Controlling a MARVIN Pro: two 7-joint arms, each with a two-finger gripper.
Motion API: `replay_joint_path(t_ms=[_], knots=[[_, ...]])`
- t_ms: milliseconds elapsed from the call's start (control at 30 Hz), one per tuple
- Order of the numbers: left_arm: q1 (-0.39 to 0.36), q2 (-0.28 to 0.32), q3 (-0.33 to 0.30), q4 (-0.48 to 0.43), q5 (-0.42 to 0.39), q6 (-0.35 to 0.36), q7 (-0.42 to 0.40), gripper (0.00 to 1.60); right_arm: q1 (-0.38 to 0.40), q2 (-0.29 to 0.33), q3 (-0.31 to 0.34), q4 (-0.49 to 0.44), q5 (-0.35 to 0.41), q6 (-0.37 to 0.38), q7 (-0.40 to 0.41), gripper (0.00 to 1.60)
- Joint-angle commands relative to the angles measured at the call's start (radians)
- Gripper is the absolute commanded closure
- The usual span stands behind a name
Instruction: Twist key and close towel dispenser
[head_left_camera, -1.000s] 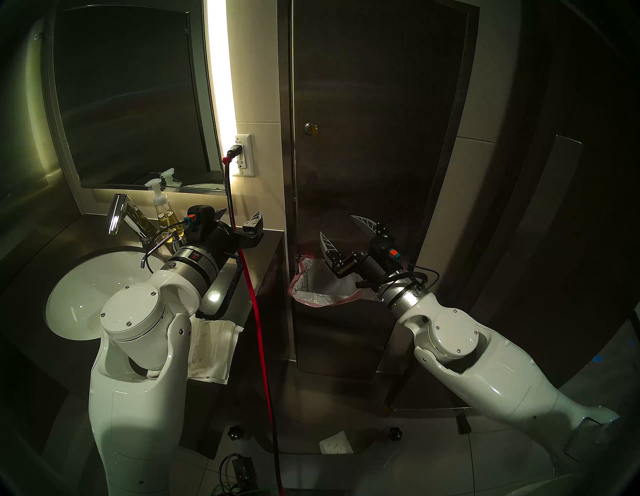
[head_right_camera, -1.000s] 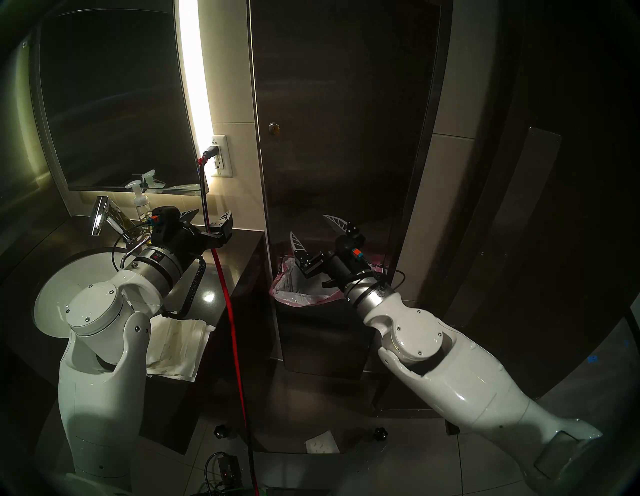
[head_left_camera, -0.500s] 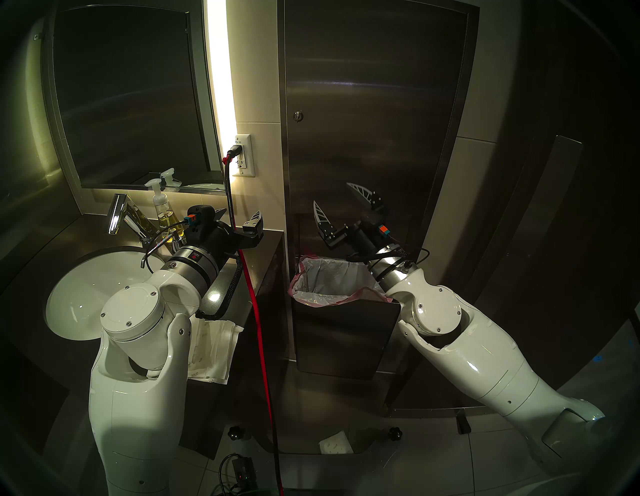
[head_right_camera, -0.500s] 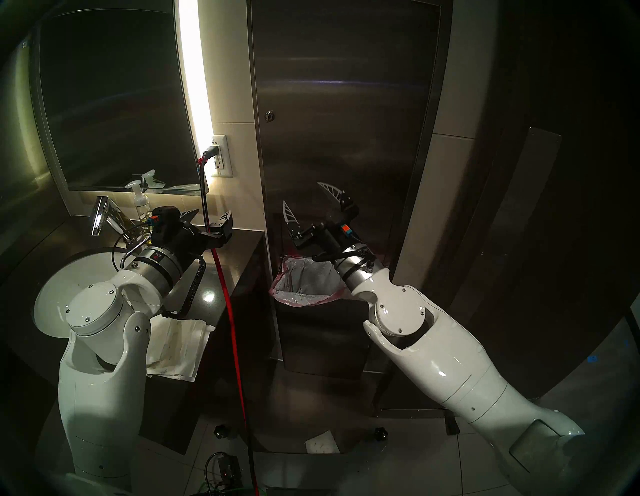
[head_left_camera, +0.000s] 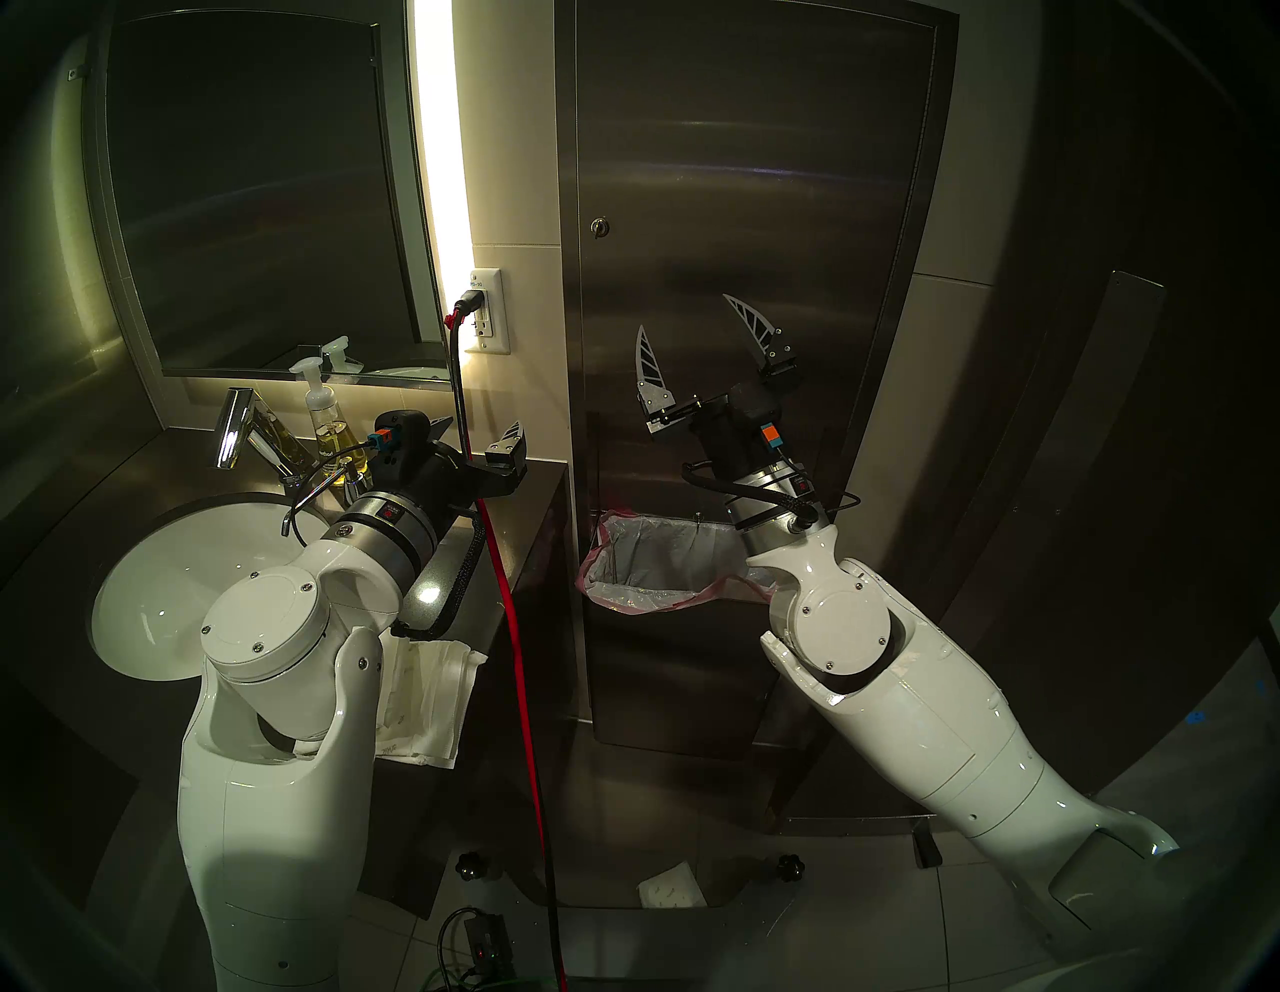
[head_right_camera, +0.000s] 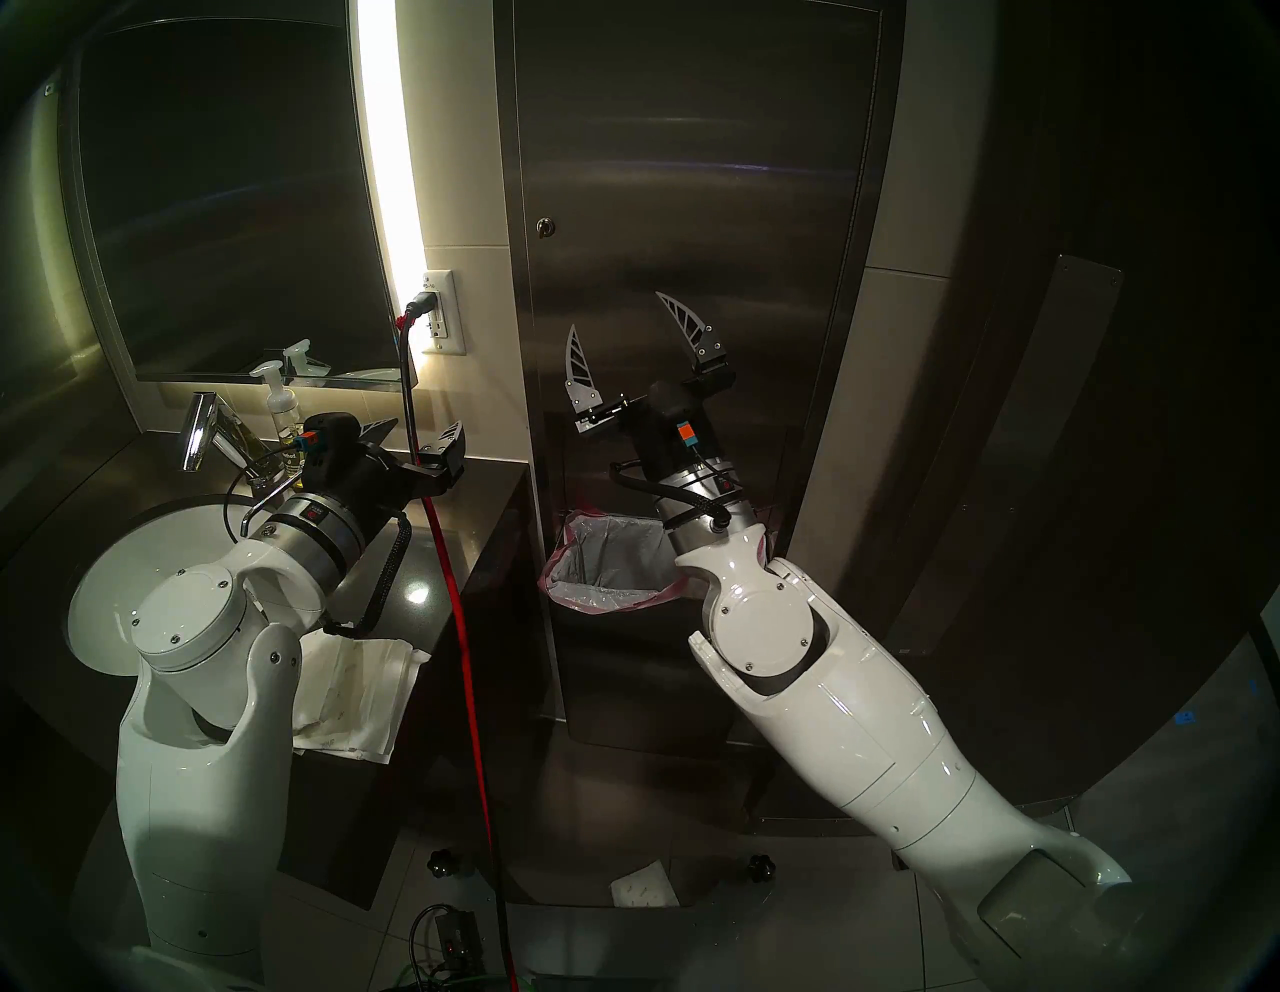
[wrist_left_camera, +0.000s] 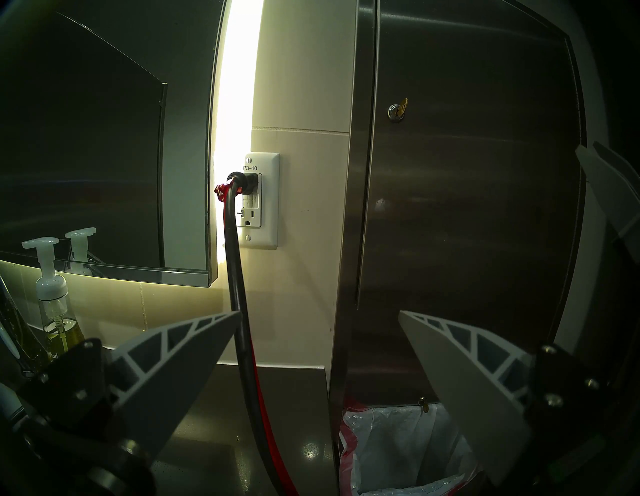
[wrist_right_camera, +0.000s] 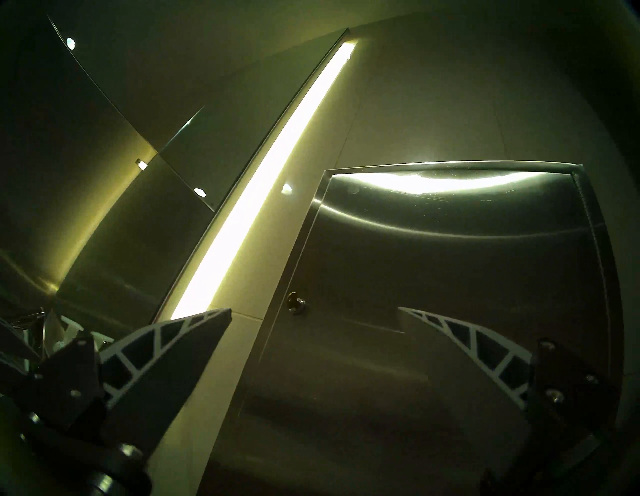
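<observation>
The towel dispenser (head_left_camera: 748, 208) is a tall brushed-steel wall cabinet, and its long door lies flush, or nearly flush, with the frame. The small key (head_left_camera: 598, 226) sticks out of the round lock at the door's left edge. It also shows in the head right view (head_right_camera: 545, 226), the left wrist view (wrist_left_camera: 401, 105) and the right wrist view (wrist_right_camera: 296, 304). My right gripper (head_left_camera: 686, 315) is open and empty in front of the door, below and right of the key. My left gripper (head_left_camera: 481, 426) is open and empty over the counter, left of the dispenser.
A lined waste bin (head_left_camera: 665, 561) opens at the foot of the dispenser, under my right wrist. A red and black cable (head_left_camera: 512, 623) hangs from the wall outlet (head_left_camera: 488, 312) past my left gripper. The sink (head_left_camera: 159, 589), faucet (head_left_camera: 235, 429), soap bottle (head_left_camera: 325, 415) and folded towels (head_left_camera: 422, 700) are on the left.
The dispenser door swung from ajar to flush with its frame. My right gripper rose from bin height to mid-door and stayed open. The left arm has not moved.
</observation>
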Motion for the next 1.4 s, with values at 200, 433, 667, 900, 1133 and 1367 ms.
replay_joint_path(t_ms=[200,433,667,900,1133,1367], knots=[[-0.005,0.0,0.001,-0.011,0.0,-0.001,0.0,0.0,0.089,-0.116,-0.005,0.048,-0.027,0.023,-0.048,1.6],[-0.005,0.0,0.001,-0.011,0.0,-0.001,0.0,0.0,0.149,-0.162,-0.006,0.103,-0.03,0.044,-0.047,1.6],[-0.005,0.0,0.001,-0.011,0.0,-0.001,0.0,0.0,0.213,-0.216,-0.002,0.175,-0.019,0.093,-0.044,1.6],[-0.005,0.0,0.0,-0.01,0.0,-0.002,0.0,0.0,0.277,-0.268,0.023,0.226,0.005,0.163,-0.026,1.6],[-0.005,0.0,0.0,-0.01,0.0,-0.002,0.0,0.0,0.349,-0.308,0.028,0.289,0.026,0.228,-0.001,1.6],[-0.005,0.0,0.0,-0.011,0.0,-0.001,0.0,0.0,0.408,-0.356,0.045,0.362,0.041,0.345,-0.01,1.6]])
